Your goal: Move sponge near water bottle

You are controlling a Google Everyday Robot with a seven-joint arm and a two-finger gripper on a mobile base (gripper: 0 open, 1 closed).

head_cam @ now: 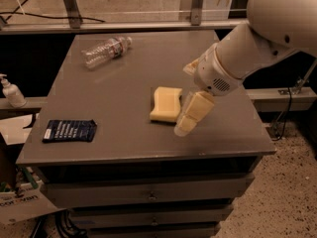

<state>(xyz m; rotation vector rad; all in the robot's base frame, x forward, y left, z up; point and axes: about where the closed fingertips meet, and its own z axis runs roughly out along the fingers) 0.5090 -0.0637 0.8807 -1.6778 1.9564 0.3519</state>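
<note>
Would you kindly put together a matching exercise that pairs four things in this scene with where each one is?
Things:
1. sponge
2. water bottle
3. dark blue packet
4. gripper

Places:
A. flat near the front left edge of the table, as pictured
B. close beside the sponge, on its right in the picture
C. on its side toward the far left of the table
D. flat near the middle of the table

Pairs: 1-D, 2-C, 3-A, 4-B

Yellowish tool (186, 121) beside pale yellow sponge (166, 104), grey table (124, 95), dark blue packet (69, 131)
</note>
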